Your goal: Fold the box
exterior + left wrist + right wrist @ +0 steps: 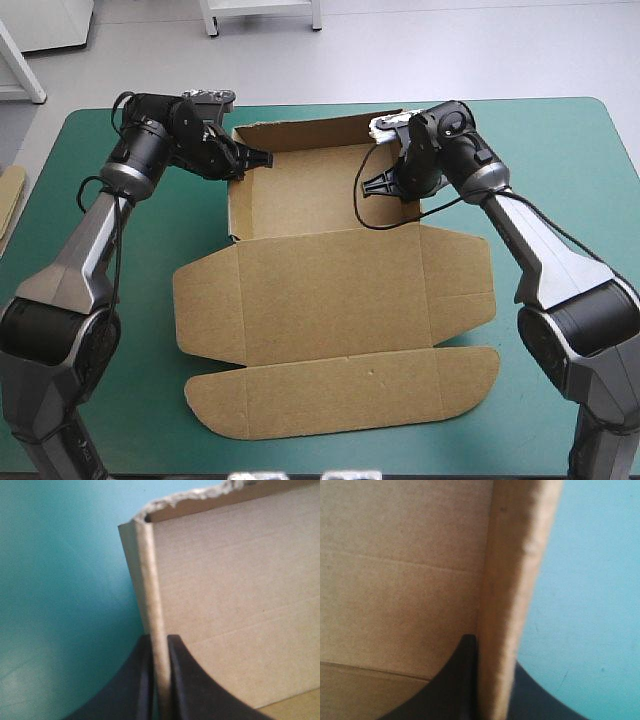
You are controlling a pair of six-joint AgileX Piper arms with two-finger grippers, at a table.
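Note:
The brown box [330, 270] lies in the middle of the teal-green table as an open tray with its lid spread flat toward the near edge. Its far wall and both side walls stand raised. My left gripper [262, 158] is shut on the box's left side wall [152, 610], one black finger on each face. My right gripper [372, 184] is shut on the right side wall [507, 605] the same way, one finger inside the tray and one outside.
A strip of more brown board [10, 200] shows at the table's left edge. The right arm's black cable hangs in a loop over the tray floor. Bare teal-green cover [560, 150] lies on both sides of the box.

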